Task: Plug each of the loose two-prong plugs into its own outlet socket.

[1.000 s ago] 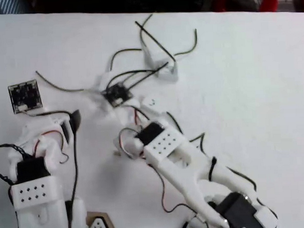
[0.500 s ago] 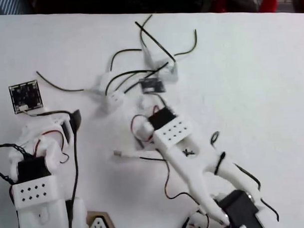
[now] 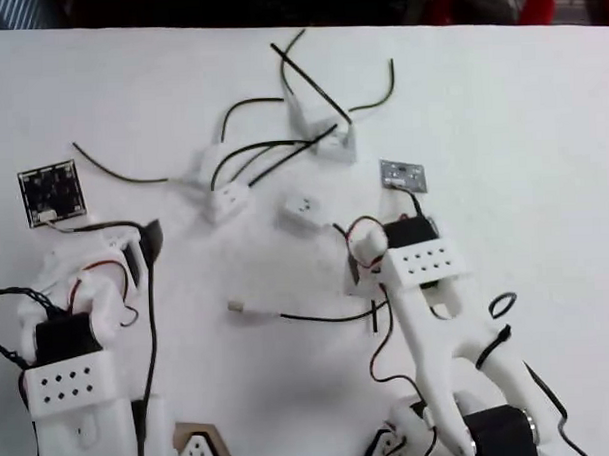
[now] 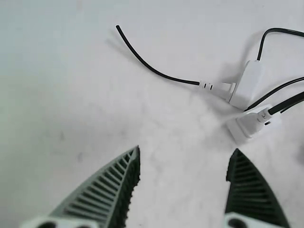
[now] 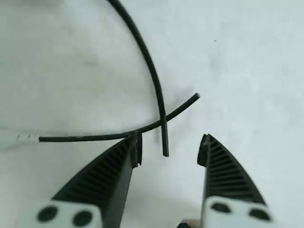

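On the white desk (image 3: 521,130), a loose plug (image 3: 237,307), flat in the open stretch between the two arms. White head toward the left arm (image 3: 69,346), black cord (image 3: 318,315) leading off toward the right arm (image 3: 426,274). Well apart from every socket block.

In the right wrist view, that same cord just ahead of the right gripper (image 5: 171,141), crossed there by a second black cord (image 5: 152,76). Jaws spread apart, holding nothing, one tip right at the cord.

Farther up the desk from the plug, a free socket block (image 3: 302,210), white, two slots showing, lying alone. Near it, on the left arm's side, a second socket block (image 3: 227,201) with black cords coming out of it. Farther back, a third white block (image 3: 331,139) amid more tangled cords.

The left gripper (image 4: 186,153) over bare desk, jaws wide apart and empty. Ahead of it in the left wrist view, a thin black cord (image 4: 156,71) with its white head (image 4: 216,87) against a long white block (image 4: 247,84). Just beside that, a squat block (image 4: 251,125) with cords attached.

Off to the side, a dark square circuit board (image 3: 51,190) near the left arm. A small grey board (image 3: 403,175) just beyond the right arm.
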Available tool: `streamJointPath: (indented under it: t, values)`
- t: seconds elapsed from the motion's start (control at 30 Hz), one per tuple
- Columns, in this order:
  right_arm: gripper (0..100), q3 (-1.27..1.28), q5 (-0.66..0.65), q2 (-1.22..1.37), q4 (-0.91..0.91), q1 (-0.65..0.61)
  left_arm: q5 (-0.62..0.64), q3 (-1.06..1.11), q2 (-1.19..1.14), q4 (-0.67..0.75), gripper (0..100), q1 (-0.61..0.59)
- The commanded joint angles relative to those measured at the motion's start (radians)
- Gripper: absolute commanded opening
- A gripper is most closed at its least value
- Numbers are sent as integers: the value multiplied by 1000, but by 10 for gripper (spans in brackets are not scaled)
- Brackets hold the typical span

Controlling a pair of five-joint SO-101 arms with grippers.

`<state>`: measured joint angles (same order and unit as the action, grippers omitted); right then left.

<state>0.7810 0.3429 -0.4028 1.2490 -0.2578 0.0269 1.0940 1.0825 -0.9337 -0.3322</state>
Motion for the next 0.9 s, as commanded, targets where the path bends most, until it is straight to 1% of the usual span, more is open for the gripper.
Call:
streamJointPath:
  t: [0.0,0.27,0.33,0.5,0.77,0.87]
  values:
    - [190,48,-23,-33,-85,38,5,-2,27,28,290,-12]
    - [190,204,-18,-33,-314,44,5,-2,27,28,290,-12]
    - [190,213,-15,-33,-343,64,5,-2,27,28,290,-12]
    - [190,210,-15,-33,-349,111,5,-2,27,28,290,-12]
    - [190,216,-14,-25,-348,117,5,-2,27,28,290,-12]
    - [190,210,-14,33,-352,113,5,-2,27,28,290,-12]
